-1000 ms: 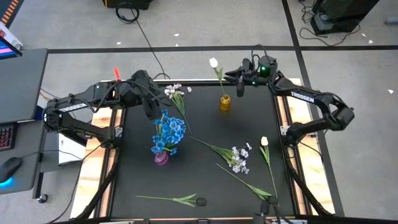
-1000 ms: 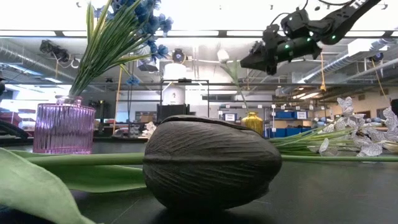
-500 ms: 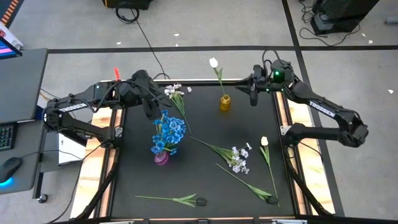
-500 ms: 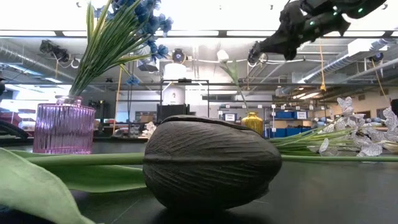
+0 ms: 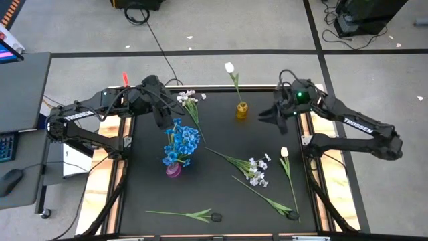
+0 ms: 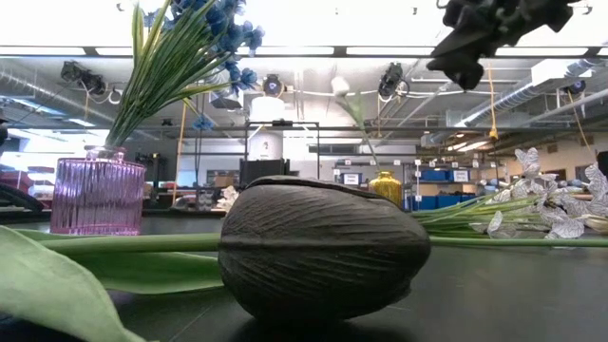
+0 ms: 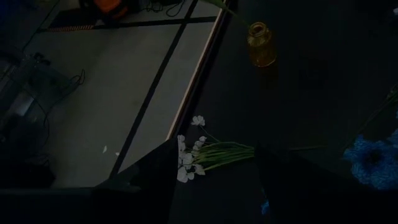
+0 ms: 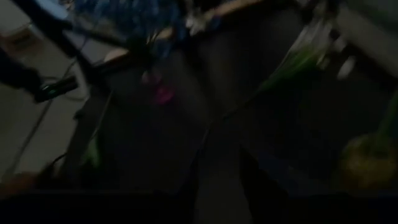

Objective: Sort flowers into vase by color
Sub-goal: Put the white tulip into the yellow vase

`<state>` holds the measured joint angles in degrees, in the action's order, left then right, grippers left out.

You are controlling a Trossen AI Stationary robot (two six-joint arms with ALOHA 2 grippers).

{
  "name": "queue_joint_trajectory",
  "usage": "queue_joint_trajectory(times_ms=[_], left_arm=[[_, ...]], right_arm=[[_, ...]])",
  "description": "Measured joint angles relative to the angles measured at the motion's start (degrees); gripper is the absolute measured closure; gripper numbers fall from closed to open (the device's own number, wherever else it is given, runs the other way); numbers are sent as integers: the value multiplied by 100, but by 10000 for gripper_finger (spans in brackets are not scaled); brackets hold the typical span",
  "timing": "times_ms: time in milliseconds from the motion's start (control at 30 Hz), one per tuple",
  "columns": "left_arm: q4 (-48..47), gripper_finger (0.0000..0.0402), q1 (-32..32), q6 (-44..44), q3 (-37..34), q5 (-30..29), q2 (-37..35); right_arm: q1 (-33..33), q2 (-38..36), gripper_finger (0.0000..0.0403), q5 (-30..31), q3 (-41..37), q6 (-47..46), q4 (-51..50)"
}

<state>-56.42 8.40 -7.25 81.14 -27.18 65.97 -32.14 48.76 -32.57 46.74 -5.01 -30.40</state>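
You have two vases on the black table (image 5: 214,144): a pink vase (image 5: 173,169) holding one bunch of blue flowers (image 5: 181,142), and a yellow vase (image 5: 241,110) well apart from it, holding one white tulip (image 5: 230,67) whose bloom leans out past the table edge. Loose on the table you can count five more stems — a white spray (image 5: 188,99) just beyond the blue bunch, another white spray (image 5: 255,169) between the pink vase and a second white tulip (image 5: 284,152), plus two stems with dark heads (image 5: 215,217) along the near edge. The left gripper (image 5: 162,119) hangs over the white spray by the blue bunch, jaws apart, holding nothing. The right gripper (image 5: 266,114) hovers just beside the yellow vase; whether its jaws are apart or together you cannot tell, since the right wrist view is dark and smeared. In the low view a dark bud (image 6: 323,249) fills the foreground and hides most of the table behind it.
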Motion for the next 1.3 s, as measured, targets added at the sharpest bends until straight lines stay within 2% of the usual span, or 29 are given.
queue_joint_trajectory(times_ms=[167, 233, 367, 433, 867, 1100, 1300], left_arm=[[1, 184, 0, -140, 0, 194, -8], [5, 184, 0, -177, 0, 664, -21], [51, 184, -46, -318, -4, 1982, -149], [46, 184, -110, -334, -4, 2265, -227], [-347, 184, -615, 664, -2, 2297, -1422], [-516, 184, -616, 872, -2, 2297, -1783], [-518, 184, -614, 793, -2, 2296, -1800]], right_arm=[[539, -82, 282, 47, 0, -530, -829], [793, -89, 283, 55, 0, -683, -1184], [1312, -114, 283, 177, 0, -1138, -1818], [1580, -119, 283, 312, 0, -1412, -2045], [2989, -119, 283, 1533, 0, -3239, -3092], [3608, -119, 283, 2332, 0, -4897, -3814], [4252, -80, 283, 2891, 0, -6420, -4474]])
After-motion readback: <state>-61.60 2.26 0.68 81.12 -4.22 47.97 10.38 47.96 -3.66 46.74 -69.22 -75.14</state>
